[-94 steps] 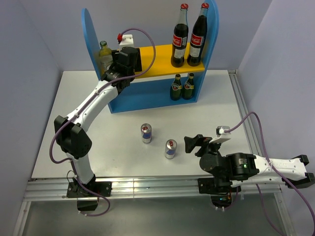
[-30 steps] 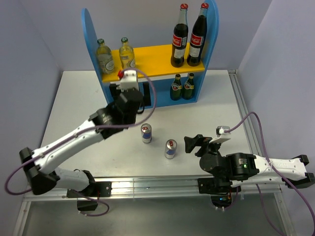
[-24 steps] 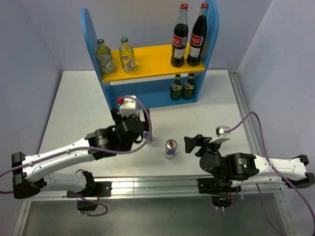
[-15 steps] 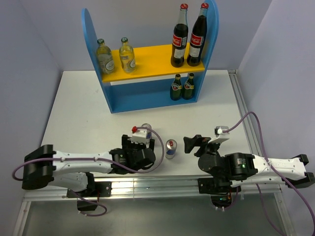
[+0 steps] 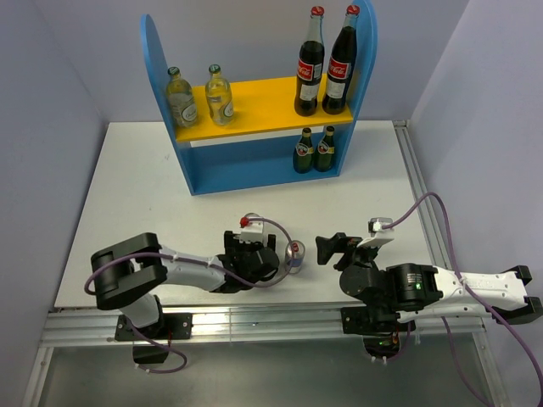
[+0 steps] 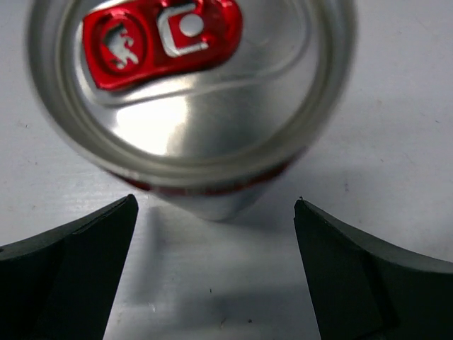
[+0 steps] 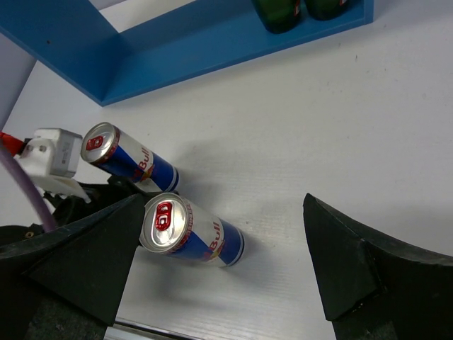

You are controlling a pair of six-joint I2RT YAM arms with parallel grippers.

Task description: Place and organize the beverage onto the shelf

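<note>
The blue shelf [image 5: 157,59] stands at the back. Two cola bottles [image 5: 310,64] are on the right of its yellow board and two clear bottles [image 5: 181,97] on the left. Two blue-silver cans stand upright on the table in front. My left gripper [image 5: 257,259] hangs open just near-side of the left can [image 6: 191,92], nothing between its fingers [image 6: 78,255]. The wrist covers that can from above. The right can [image 5: 294,257] stands just beside it. My right gripper [image 5: 333,248] is open, well above the table, to the right of that can [image 7: 191,232], not touching.
Two dark green bottles [image 5: 314,150] stand on the right of the shelf's lower level [image 7: 177,49]. The left can [image 7: 131,163] sits beside the left wrist's white camera block [image 7: 53,152]. A metal rail [image 5: 254,320] runs along the near table edge.
My left arm has let go of a clear bottle on the yellow board, pulled back across the table and folded down over the left can. The right arm has barely moved.
</note>
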